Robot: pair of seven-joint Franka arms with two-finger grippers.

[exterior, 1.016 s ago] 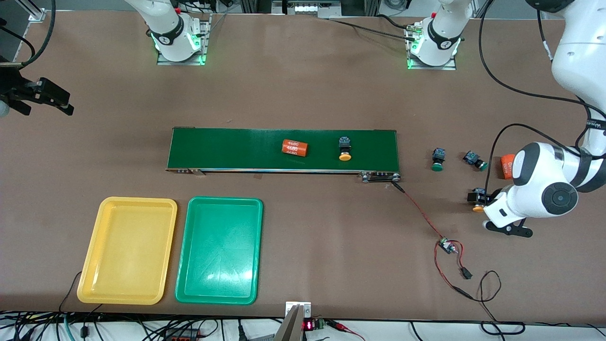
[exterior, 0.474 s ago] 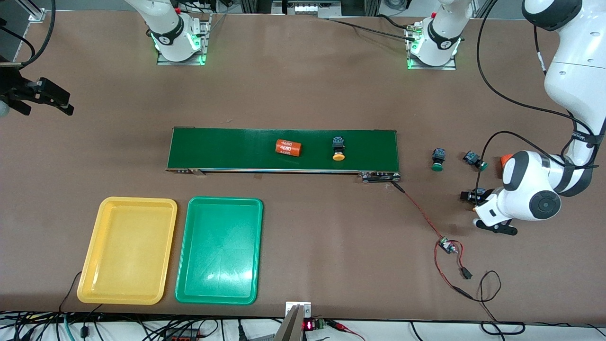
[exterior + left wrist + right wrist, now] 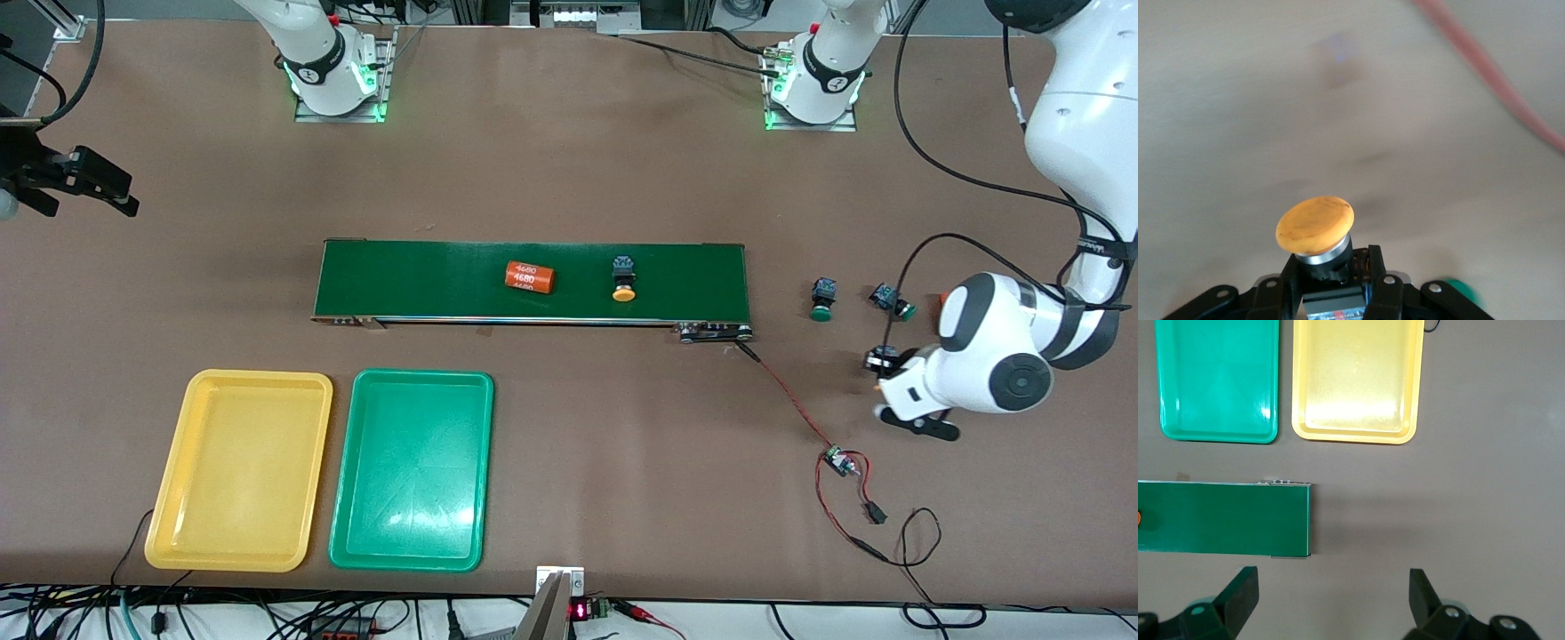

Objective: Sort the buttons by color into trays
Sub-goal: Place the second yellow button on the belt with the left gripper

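My left gripper (image 3: pixel 882 369) is shut on the black-and-blue body of a yellow-capped button (image 3: pixel 1315 223), low over the table off the conveyor's end at the left arm's end. Two green buttons (image 3: pixel 822 300) (image 3: pixel 892 300) lie on the table close by. Another yellow button (image 3: pixel 624 278) rides on the dark-green conveyor belt (image 3: pixel 418 276). The yellow tray (image 3: pixel 258 377) and the green tray (image 3: pixel 422 377) sit side by side, nearer the front camera than the belt. My right gripper (image 3: pixel 124 197) hangs open and empty over the table at the right arm's end.
An orange cylinder with white print (image 3: pixel 529 276) lies on the belt beside the yellow button. A red-and-black wire with a small circuit board (image 3: pixel 836 460) runs from the belt's end toward the front edge. The right wrist view shows both trays (image 3: pixel 1355 439) and the belt's end (image 3: pixel 1295 520).
My left gripper has shut on the yellow button and shifted a little toward the conveyor with it. The cylinder and the button on the belt have moved toward the right arm's end.
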